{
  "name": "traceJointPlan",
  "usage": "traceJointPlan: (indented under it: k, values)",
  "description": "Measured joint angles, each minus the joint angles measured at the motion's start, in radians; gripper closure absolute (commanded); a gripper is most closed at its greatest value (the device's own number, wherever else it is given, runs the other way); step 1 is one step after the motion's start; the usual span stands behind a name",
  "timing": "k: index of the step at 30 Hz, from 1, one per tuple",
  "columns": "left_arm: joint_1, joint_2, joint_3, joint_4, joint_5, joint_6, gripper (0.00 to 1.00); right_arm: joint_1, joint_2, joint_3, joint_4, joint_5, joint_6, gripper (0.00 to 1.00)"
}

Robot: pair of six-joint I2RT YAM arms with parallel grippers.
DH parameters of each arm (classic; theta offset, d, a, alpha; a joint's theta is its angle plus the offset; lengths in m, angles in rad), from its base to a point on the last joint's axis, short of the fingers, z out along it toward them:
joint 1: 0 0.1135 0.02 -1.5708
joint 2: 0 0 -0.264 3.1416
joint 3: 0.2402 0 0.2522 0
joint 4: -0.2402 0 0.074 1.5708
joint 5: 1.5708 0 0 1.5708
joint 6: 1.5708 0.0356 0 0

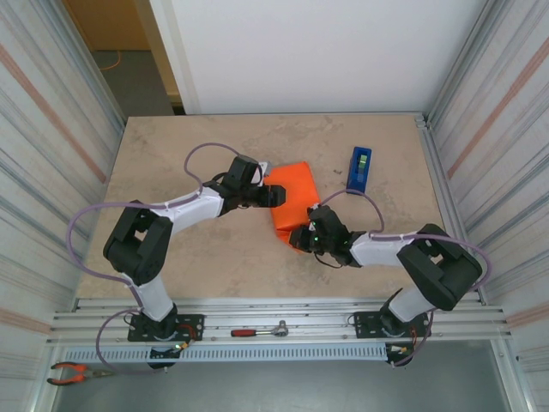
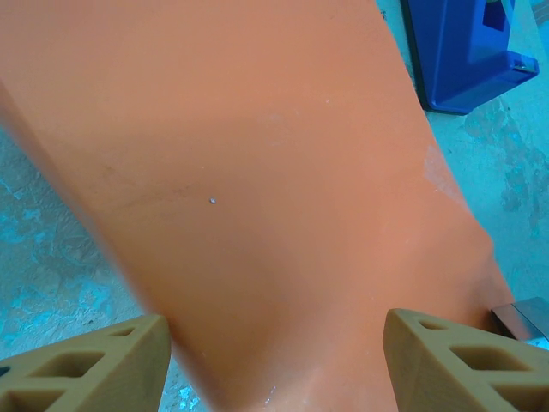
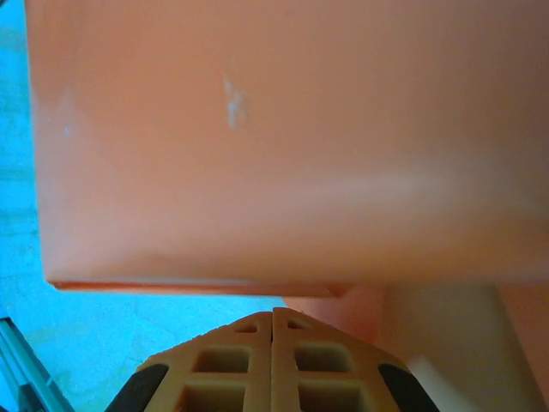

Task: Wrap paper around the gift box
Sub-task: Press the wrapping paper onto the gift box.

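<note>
The orange paper (image 1: 290, 193) lies folded into a raised block at the table's middle, and the gift box is hidden under it. My left gripper (image 1: 276, 196) reaches in from the left at the block's left side. In the left wrist view that gripper (image 2: 274, 360) is open, its tan fingers (image 2: 103, 369) standing wide apart with the orange paper (image 2: 257, 172) running between them. My right gripper (image 1: 298, 238) is at the block's near end. Its fingers are shut, just below an overhanging paper edge (image 3: 197, 283). A pale surface (image 3: 437, 335) shows under that edge.
A blue tape dispenser (image 1: 359, 168) stands to the right of the paper, also in the left wrist view (image 2: 467, 51). A ratchet wrench (image 1: 260, 330) lies on the front rail and pliers (image 1: 73, 372) at the lower left. Corrugated walls close both sides.
</note>
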Motion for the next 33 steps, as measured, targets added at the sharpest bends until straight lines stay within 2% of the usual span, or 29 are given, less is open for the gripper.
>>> traceJointPlan:
  k: [6, 15, 20, 28, 33]
  values:
    - [0.002, -0.005, 0.000, 0.000, 0.000, 0.003, 0.33, 0.000, -0.010, -0.005, -0.012, 0.001, -0.001, 1.00]
    - [0.015, -0.029, 0.002, 0.000, 0.000, 0.003, 0.32, 0.000, 0.050, -0.006, 0.095, 0.028, -0.004, 1.00]
    - [0.028, -0.050, 0.002, 0.001, 0.000, 0.003, 0.31, 0.000, 0.043, -0.011, 0.094, 0.029, -0.004, 1.00]
    - [0.055, -0.104, 0.002, 0.004, 0.000, 0.003, 0.29, -0.011, -0.069, -0.010, -0.084, 0.001, -0.005, 1.00]
    - [0.067, -0.137, -0.011, 0.013, 0.000, 0.003, 0.26, -0.084, -0.212, -0.010, -0.205, -0.013, -0.024, 1.00]
